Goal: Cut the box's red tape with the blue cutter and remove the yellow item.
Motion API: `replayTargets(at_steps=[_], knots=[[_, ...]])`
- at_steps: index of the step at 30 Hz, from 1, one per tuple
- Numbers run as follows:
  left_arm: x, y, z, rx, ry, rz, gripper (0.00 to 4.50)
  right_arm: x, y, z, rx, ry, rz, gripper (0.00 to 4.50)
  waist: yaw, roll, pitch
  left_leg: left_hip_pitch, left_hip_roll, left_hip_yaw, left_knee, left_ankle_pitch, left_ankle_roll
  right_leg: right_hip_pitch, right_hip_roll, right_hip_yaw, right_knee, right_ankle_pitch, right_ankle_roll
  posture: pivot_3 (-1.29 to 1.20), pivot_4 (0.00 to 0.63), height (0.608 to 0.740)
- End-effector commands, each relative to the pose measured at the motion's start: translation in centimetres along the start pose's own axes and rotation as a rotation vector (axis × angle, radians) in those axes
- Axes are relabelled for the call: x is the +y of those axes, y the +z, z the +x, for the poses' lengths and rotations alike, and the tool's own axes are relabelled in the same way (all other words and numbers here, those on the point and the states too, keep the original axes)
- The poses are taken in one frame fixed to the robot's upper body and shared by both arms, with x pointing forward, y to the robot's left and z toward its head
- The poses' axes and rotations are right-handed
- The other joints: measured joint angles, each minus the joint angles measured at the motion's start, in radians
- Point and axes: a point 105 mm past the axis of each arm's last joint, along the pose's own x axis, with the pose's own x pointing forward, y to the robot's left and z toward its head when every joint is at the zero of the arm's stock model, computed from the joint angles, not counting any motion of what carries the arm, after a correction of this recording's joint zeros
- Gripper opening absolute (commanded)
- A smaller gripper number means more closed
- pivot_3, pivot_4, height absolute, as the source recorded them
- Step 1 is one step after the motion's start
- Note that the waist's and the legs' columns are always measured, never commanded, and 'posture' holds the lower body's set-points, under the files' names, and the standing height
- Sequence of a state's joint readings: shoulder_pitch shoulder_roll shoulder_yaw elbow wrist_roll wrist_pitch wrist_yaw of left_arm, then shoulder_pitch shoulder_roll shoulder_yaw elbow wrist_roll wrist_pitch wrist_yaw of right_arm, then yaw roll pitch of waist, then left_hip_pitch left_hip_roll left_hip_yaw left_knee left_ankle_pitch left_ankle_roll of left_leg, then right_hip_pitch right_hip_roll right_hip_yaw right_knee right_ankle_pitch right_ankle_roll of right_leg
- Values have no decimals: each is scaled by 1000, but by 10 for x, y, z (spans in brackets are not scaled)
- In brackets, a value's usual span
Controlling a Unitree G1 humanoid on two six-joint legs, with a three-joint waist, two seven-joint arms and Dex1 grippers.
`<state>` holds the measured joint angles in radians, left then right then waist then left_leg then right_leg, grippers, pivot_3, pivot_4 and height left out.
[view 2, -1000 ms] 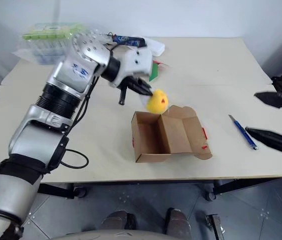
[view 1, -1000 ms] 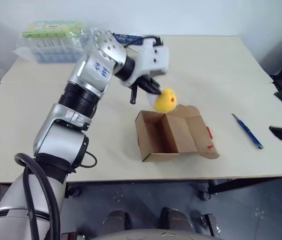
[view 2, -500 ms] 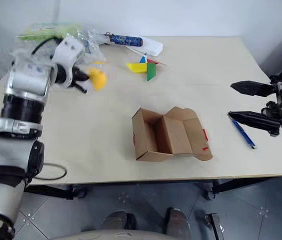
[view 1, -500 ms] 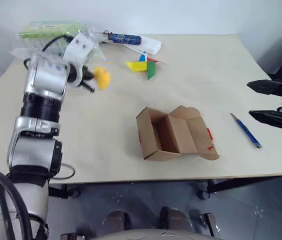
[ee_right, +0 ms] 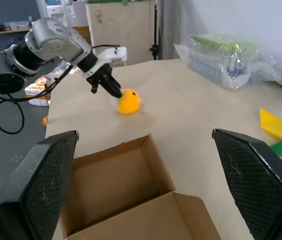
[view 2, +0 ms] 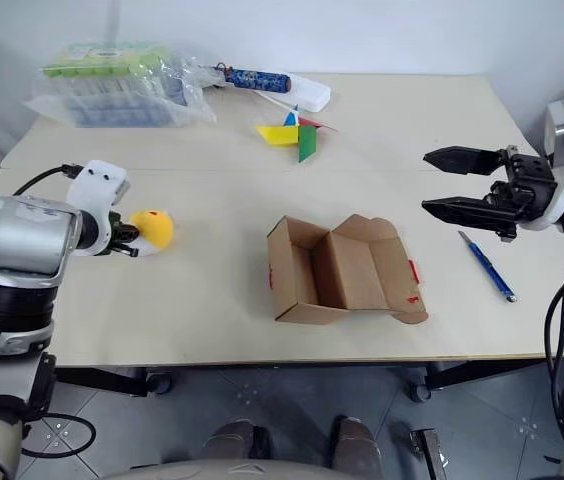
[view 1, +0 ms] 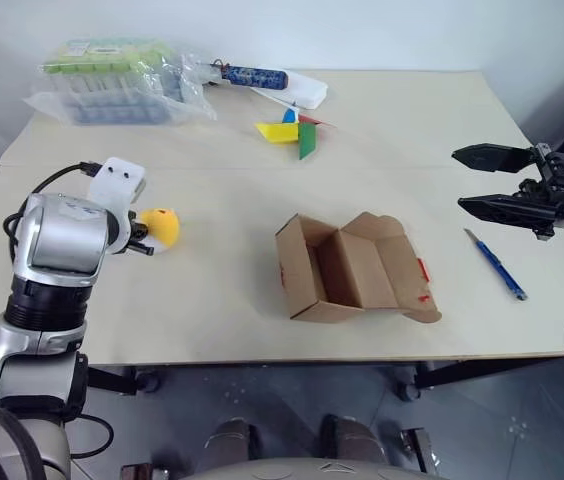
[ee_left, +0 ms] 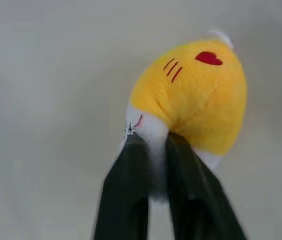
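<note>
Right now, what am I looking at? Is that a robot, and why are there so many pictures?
Yes, it is a robot with two arms. Two pictures come from cameras in its head, looking down at a table. The other two come from small cameras on its wrists. The left gripper pinches a yellow and white toy egg down by the table; up close you see the black fingers on its white end. The right gripper is open, holding nothing. On the table are an opened cardboard box, a blue cutter, a paper pinwheel and a plastic package.
</note>
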<state>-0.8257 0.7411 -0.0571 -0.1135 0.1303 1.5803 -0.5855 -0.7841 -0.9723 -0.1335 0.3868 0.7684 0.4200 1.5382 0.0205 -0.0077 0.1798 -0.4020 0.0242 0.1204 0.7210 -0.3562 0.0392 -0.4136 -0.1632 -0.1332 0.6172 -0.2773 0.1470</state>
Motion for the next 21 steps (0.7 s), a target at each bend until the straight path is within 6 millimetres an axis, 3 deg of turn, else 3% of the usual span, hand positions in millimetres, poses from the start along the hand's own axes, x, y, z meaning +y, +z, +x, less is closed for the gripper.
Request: replayTargets(at_steps=[1, 6, 10, 17, 21], knots=[[7, 0, -9, -18, 34, -8, 1912, 9, 13, -4, 2, 72, -55, 4500, 1, 0, 0, 0, 0, 0, 0, 0, 0, 0, 0, 0, 0, 0, 0, 0, 150, 740], [15, 4, -19, -43, 40, -18, 3190, 10, 13, -5, 7, 72, -57, 4500, 1, 0, 0, 0, 0, 0, 0, 0, 0, 0, 0, 1, 0, 0, 0, 0, 150, 740], [20, 13, -37, -110, -40, -24, 4351, 12, 15, -8, 11, 65, -67, 4500, -1, 0, 0, 0, 1, 0, 0, 0, -1, 0, 0, 1, 0, 0, 0, 0, 150, 740], [25, 29, -84, -344, -261, 140, 4468, 14, 16, -21, 25, 23, -83, 4500, -3, 1, 0, 1, 4, 0, 0, -1, -2, -1, 1, 1, 0, 0, -1, 0, 150, 740], [-10, 26, -109, -576, -569, 287, 4468, 16, 13, -30, 44, -5, -90, 4500, -1, 1, 0, 2, 4, 1, -1, -1, -2, -1, 1, 1, 0, -1, -1, 0, 150, 740]])
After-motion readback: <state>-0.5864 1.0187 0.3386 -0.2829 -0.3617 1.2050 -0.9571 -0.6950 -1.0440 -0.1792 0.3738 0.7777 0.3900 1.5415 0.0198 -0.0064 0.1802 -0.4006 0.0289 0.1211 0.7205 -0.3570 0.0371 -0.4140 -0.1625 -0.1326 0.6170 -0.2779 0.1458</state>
